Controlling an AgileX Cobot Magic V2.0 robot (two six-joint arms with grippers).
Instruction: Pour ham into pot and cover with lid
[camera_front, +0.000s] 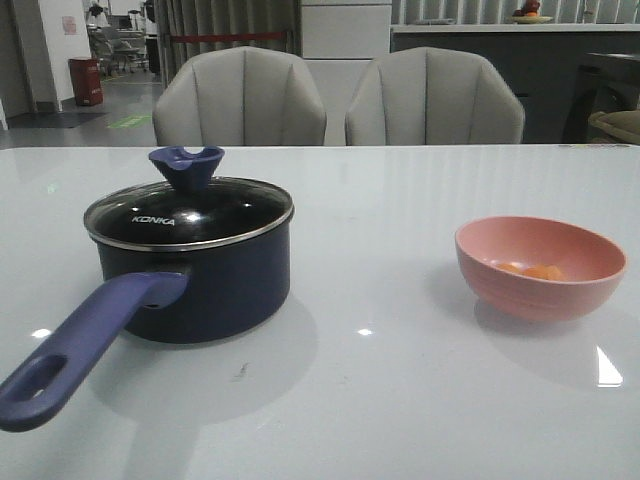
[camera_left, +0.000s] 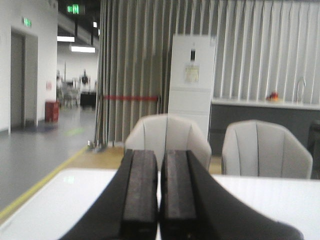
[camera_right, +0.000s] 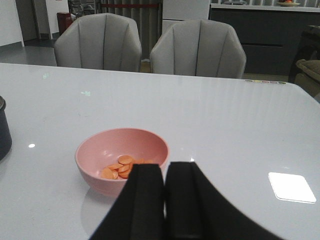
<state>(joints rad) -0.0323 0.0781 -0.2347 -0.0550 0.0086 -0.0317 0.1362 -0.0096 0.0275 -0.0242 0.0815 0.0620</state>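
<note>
Ham pieces lie in the pink bowl on the table's right side, just ahead of the right gripper, its fingers together and empty. Lid sits on the pot at left; left gripper also closed.

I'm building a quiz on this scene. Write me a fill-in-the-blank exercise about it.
1. The lid sits on the ____.
2. The ham lies in a bowl colored ____.
3. In the front view, the bowl stands to the ____ of the purple-blue handle.
4. The left pincer and the right pincer both have their fingers ____.

Missing words: pot; pink; right; shut
</note>
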